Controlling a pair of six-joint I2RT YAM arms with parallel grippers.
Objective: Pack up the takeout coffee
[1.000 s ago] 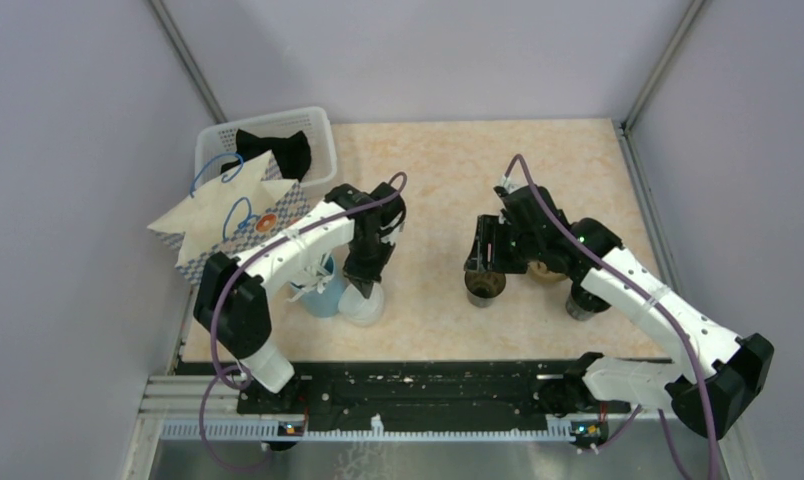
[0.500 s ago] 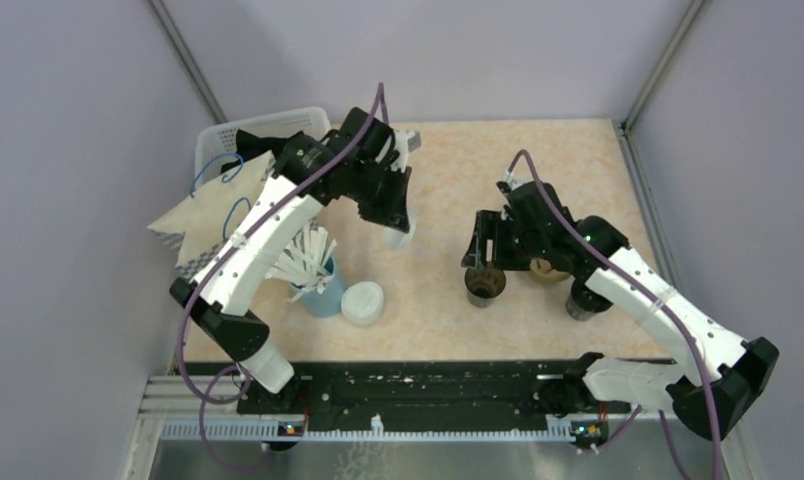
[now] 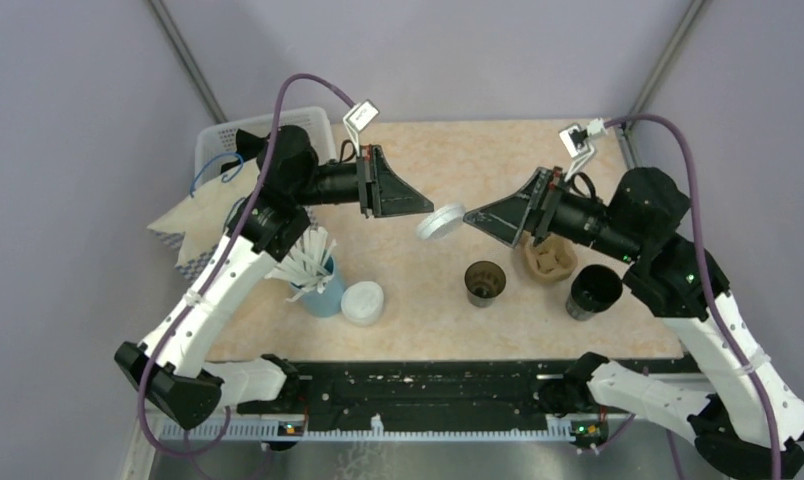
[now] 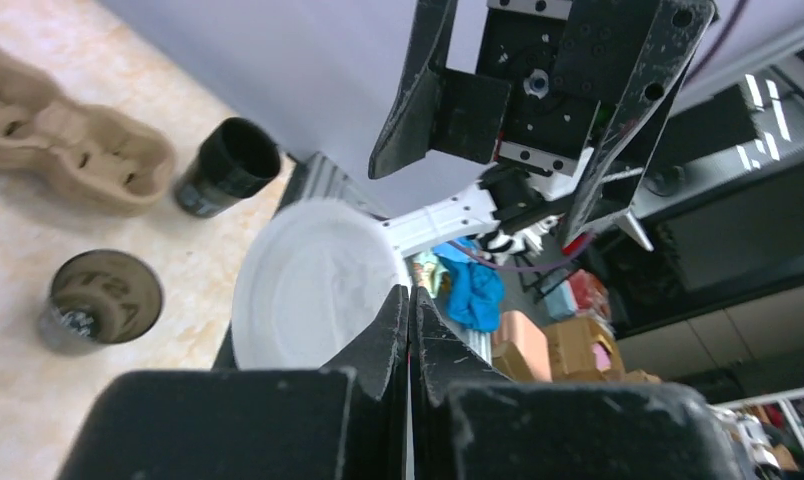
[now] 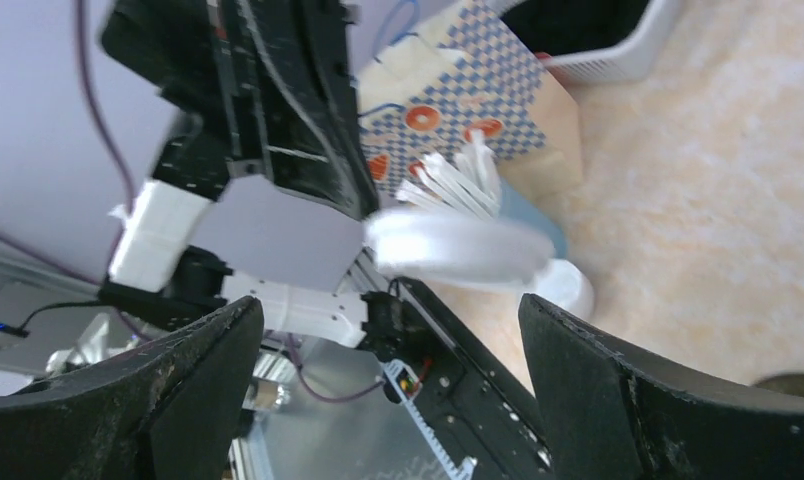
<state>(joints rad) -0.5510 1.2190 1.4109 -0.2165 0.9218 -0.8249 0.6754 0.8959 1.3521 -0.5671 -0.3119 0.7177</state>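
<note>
The takeout coffee [image 3: 485,283] is a dark brown cup standing open-topped on the table, with no lid on it; it also shows as the coffee cup [image 4: 103,300] in the left wrist view. My left gripper [image 3: 423,208] is raised over mid-table and shut on the rim of a round white lid [image 3: 441,222], the same lid [image 4: 313,290] seen just left of its closed tips [image 4: 410,295]. My right gripper [image 3: 473,216] faces it at the same height, open and empty [image 5: 390,305], with the blurred lid [image 5: 458,248] just beyond its tips.
A brown pulp cup carrier [image 3: 548,262] and a lidless black cup [image 3: 595,292] sit right of the coffee. A light blue cup of straws [image 3: 318,285] and a stack of white lids [image 3: 363,302] stand front left. A patterned paper bag [image 3: 218,220] and a white basket [image 3: 268,140] are at the back left.
My left gripper rose from the lid stack and swung to mid-table with a lid. My right gripper opened, left the coffee cup and lifted to face the left one.
</note>
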